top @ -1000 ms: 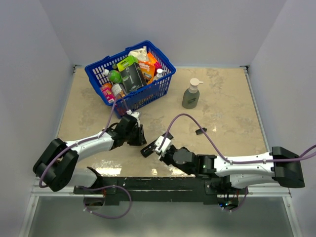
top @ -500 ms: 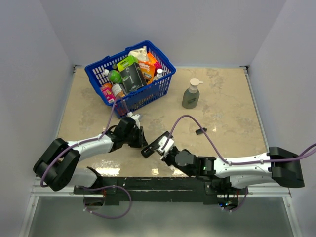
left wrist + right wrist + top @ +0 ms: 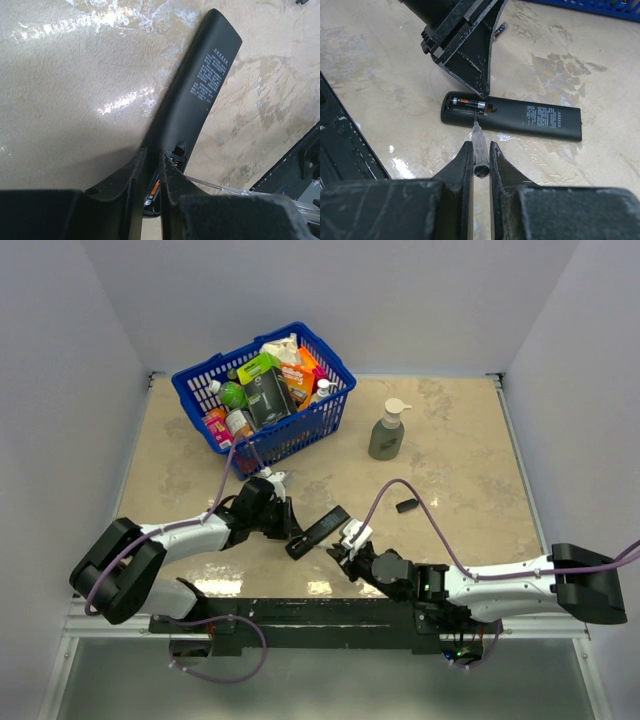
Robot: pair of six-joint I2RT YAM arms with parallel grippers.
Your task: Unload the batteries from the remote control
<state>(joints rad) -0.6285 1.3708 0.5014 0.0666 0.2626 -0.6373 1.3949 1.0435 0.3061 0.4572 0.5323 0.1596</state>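
mid-extraction: the remote control (image 3: 520,117) is lying back-up on the tabletop (image 3: 580,65), one battery (image 3: 469,103) sitting exposed at its end. the right end effector (image 3: 480,146) is pinching a clear pointed tool (image 3: 478,134) at the cell; whether the left end effector (image 3: 152,152) is gripping is unclear. next move, likely: levering it up.

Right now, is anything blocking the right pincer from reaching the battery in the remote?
Nothing visible. The remote has an uncovered slot; the battery lies bare in it, and the clear stick in the right pincer reaches it. The left pincer stands at the slot's far edge.
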